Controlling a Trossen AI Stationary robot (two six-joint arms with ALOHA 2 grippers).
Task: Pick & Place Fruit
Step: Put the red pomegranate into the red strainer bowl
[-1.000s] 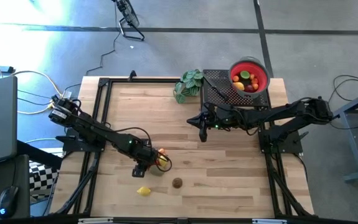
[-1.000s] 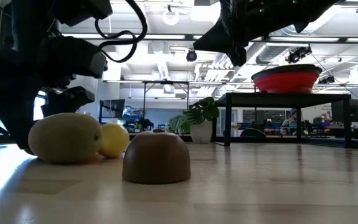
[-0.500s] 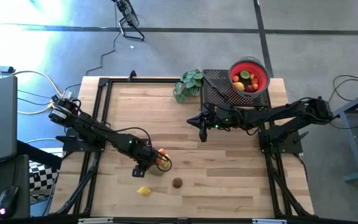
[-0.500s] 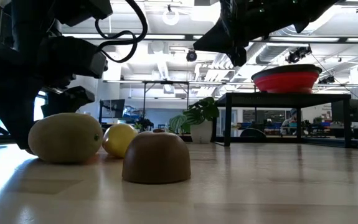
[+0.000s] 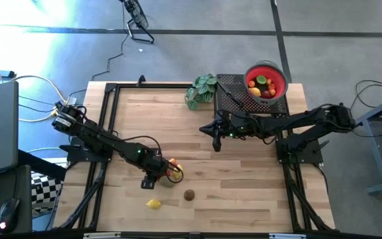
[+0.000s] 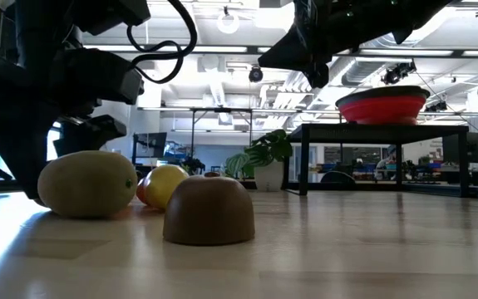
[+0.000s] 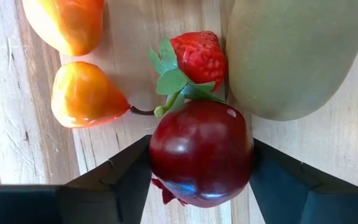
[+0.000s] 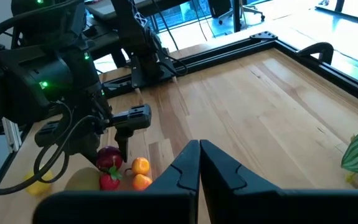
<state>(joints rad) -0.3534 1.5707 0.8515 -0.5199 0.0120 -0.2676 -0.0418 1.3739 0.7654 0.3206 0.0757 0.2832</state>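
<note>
Sitting between the two fingers of the left end effector point(image 7: 200, 180) is a dark red apple point(image 7: 200, 152), down on the wooden surface point(image 5: 244, 172) near its front-left part; both fingers flank its sides, though whether they press it cannot be told. A strawberry point(image 7: 197, 57) lies touching the apple, with a large green-tan fruit point(image 7: 287, 53) just beside both. Two orange fruits point(image 7: 85, 94) lie near, on the apple's other side. Well apart from this cluster, a yellow lemon point(image 5: 153, 204) and a brown fruit point(image 5: 189, 195) rest nearer the front edge. More fruit fills the red bowl point(image 5: 277, 76), which stands on a black stand at the far right corner, beside a leafy plant point(image 5: 200, 89). The right end effector point(image 8: 198, 163) hangs above mid-surface, fingers together, holding nothing.
</note>
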